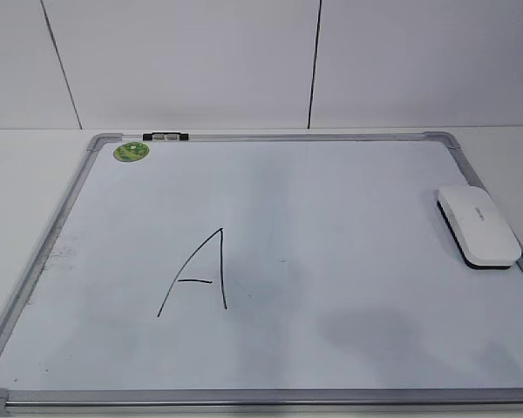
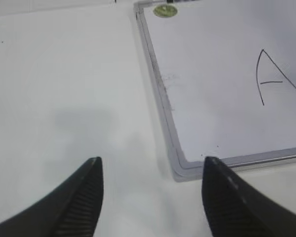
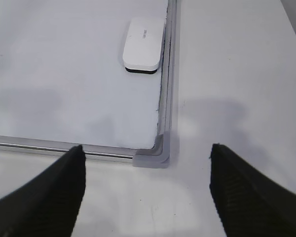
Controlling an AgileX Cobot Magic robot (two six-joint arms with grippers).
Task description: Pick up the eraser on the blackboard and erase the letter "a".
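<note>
Reaching for the eraser before any wiping

Lying flat on the whiteboard (image 1: 331, 218), the white eraser (image 1: 477, 225) sits hard against the board's right frame rail, well apart from the only mark visible, a tall capital "A" (image 1: 196, 274) near the middle. No small "a" shows in any view, so this capital looks to be the letter meant (a judgement, not something I can confirm). The right gripper (image 3: 145, 190) hangs spread wide over the near right grey corner cap (image 3: 155, 155), empty, with the eraser straight ahead of it. The left gripper (image 2: 150, 190) is also wide and empty, above the table (image 2: 64, 74) beside the board's near left corner. For a clean pickup, the right arm should probably approach from above and close across the eraser's short sides, since the frame rail crowds one long edge. Neither arm appears in the exterior view. The eraser's grey print is too small to read, as is the green sticker (image 1: 131, 152).
</note>
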